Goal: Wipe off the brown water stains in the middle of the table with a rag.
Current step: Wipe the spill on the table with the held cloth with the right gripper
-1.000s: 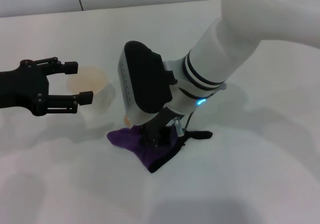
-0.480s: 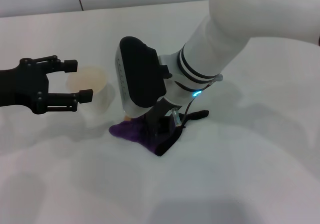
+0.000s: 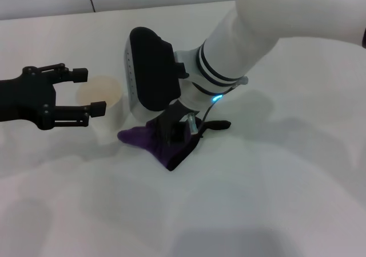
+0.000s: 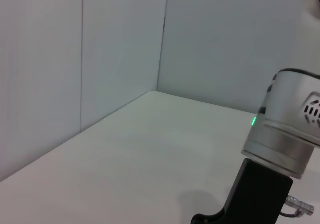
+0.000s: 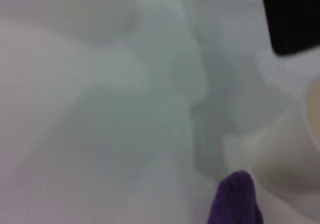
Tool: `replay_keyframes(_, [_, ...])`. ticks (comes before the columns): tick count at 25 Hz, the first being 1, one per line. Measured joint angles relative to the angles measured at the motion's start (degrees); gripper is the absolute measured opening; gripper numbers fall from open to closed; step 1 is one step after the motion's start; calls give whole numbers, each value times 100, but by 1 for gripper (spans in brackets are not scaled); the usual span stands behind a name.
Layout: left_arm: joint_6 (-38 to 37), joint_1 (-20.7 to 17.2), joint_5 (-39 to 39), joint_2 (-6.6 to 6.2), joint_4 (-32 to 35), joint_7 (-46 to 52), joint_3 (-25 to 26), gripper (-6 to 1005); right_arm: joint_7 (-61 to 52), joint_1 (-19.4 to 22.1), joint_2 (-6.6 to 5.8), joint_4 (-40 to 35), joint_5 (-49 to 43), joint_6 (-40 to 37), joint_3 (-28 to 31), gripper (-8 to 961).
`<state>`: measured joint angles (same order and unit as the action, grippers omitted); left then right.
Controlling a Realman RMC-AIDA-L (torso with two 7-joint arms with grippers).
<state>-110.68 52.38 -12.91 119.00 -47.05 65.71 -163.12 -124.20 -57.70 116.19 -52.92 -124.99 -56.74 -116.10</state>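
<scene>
My right gripper (image 3: 173,132) presses down near the middle of the white table (image 3: 263,200), shut on the dark purple rag (image 3: 143,139). The rag lies bunched flat under it, and its black loop (image 3: 220,124) trails to the right. A purple corner of the rag (image 5: 234,200) also shows in the right wrist view. No brown water stains are visible; the rag and the arm cover that spot. My left gripper (image 3: 90,91) hovers open at the left, its fingers on either side of a white paper cup (image 3: 104,92) and above it.
The paper cup (image 5: 295,154) stands just left of the rag, close to its tip. A black finger of the left gripper (image 5: 295,19) shows beyond it. The right arm's wrist (image 4: 287,139) fills part of the left wrist view. A wall (image 4: 75,59) bounds the table's far edge.
The right gripper has dragged the rag leftward toward the cup. A small orange-brown spot seen at the rag's left edge earlier is now covered. The left arm has not moved.
</scene>
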Motion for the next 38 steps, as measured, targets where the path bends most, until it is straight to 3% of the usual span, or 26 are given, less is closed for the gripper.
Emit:
replay_keyframes(24, [81,27,4,-26,148,-25,0,875,136,-104,1,-502,120,-293,-862,68])
replay_keyframes(38, [111,19,-1,-17,171,-23,0,875,-77,-359,0,-391,148,100,-732,68])
